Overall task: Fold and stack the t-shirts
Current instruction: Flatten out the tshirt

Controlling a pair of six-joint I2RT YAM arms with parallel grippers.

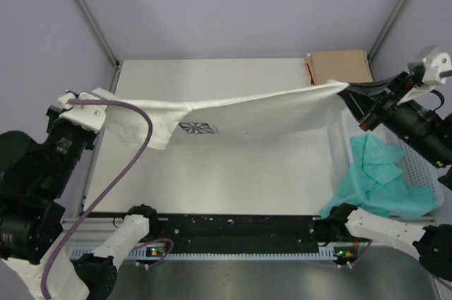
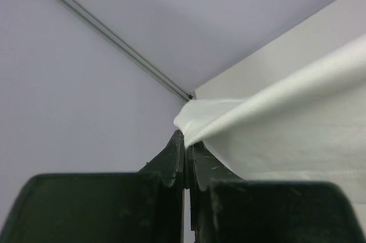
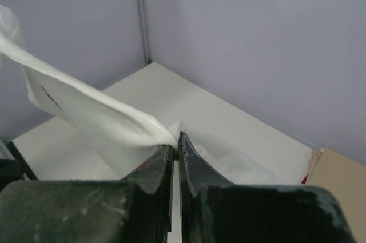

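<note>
Hangs stretched above the counter [image 1: 233,180]: white t-shirt [image 1: 275,113], small blue print [image 1: 198,128] facing up (lettering too small to read). Pinched at one end in the closed jaws of the left gripper [image 2: 185,143], at the other in those of the right gripper [image 3: 175,140]. Lies flat at back right: tan t-shirt [image 1: 341,66].

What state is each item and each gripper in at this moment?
white t-shirt: unfolded, held stretched between both grippers.
left gripper: shut on one end of the white t-shirt.
right gripper: shut on the other end.
tan t-shirt: folded, lying at the far right corner of the table.
teal cloth: crumpled in the mesh basket.
</note>
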